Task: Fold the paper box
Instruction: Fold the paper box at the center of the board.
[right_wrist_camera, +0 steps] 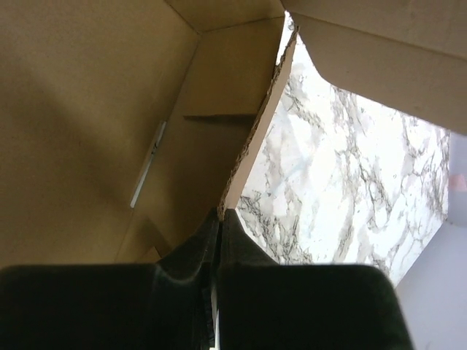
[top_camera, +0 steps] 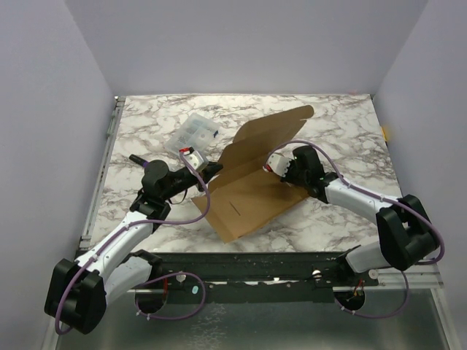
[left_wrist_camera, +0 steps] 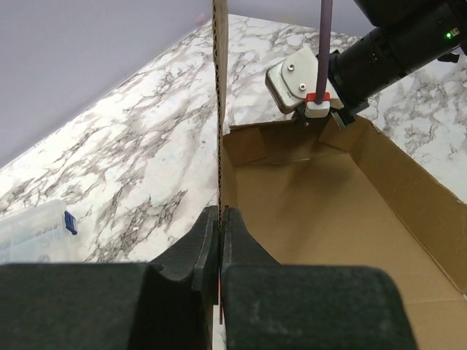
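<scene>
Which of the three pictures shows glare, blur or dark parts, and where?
Top external: even light, all sharp, including the plain brown cardboard box. Left wrist: the near black left gripper looks soft. Right wrist: the white marble table is overexposed, and the box's inside is dim.

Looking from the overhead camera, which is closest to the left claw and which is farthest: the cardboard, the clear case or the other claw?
1. The box, clamped in the left gripper.
2. The clear case, just behind it.
3. The right gripper, across the box.
</scene>
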Available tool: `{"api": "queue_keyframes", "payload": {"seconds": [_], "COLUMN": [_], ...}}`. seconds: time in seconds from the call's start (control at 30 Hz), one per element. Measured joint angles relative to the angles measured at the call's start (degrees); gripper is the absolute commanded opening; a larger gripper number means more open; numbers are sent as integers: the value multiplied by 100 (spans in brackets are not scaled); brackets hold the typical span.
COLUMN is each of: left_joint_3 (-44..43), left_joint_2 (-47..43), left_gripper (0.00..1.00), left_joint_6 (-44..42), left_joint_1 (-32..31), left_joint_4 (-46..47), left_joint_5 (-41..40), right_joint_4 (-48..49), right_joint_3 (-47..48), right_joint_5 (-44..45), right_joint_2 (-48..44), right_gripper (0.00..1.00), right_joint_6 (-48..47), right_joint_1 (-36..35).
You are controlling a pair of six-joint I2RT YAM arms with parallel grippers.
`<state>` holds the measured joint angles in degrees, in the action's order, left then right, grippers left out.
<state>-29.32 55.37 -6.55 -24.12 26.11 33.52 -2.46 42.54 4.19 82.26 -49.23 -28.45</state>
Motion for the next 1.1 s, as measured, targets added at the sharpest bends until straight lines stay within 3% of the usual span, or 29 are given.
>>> {"api": "queue_keyframes", "payload": {"seconds": [1.1], "left_joint_3": [-24], "left_joint_2": [168], "left_gripper": [0], "left_joint_6": [627], "left_joint_1": [-2], "left_joint_4": [592], "left_joint_5": [-553], "right_joint_4": [-70], "right_joint_3": [544], "right_joint_5": [-372], "right_joint_2": [-68], "right_gripper": [0], "right_joint_6": [-221], "right_joint_1": [-2]}}
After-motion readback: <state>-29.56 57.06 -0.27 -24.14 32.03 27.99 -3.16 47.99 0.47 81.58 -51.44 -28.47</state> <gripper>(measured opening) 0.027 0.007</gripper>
